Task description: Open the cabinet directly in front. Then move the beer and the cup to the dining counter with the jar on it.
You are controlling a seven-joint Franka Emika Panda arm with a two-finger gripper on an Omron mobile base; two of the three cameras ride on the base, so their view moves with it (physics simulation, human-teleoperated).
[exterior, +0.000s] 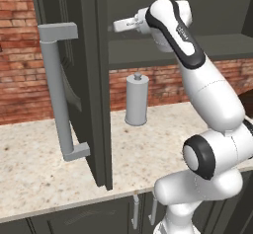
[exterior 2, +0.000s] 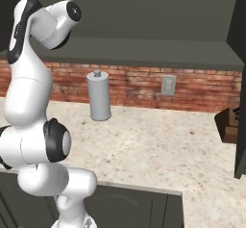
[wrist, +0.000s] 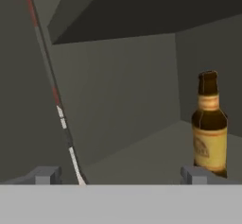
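The cabinet stands open, its left door (exterior: pixel 74 80) with the long grey bar handle (exterior: pixel 57 95) swung out over the counter. My arm reaches up in front of the cabinet. Inside, the beer (wrist: pixel 209 124), a brown bottle with a yellowish label, stands upright on the shelf floor, to the right in the hand view. My gripper (wrist: pixel 119 176) is open with nothing between its fingertips. The bottle stands just beyond the right fingertip (wrist: pixel 193 175), off to the side of the gap. The cup, the dining counter and the jar are out of view.
A tall grey canister with a knob top (exterior: pixel 137 99) (exterior 2: pixel 99 97) stands on the beige counter (exterior: pixel 39 164) against the brick wall, below the cabinet. The right cabinet door (exterior 2: pixel 239 78) hangs open at the right edge, with a brown object (exterior 2: pixel 230 123) beside it.
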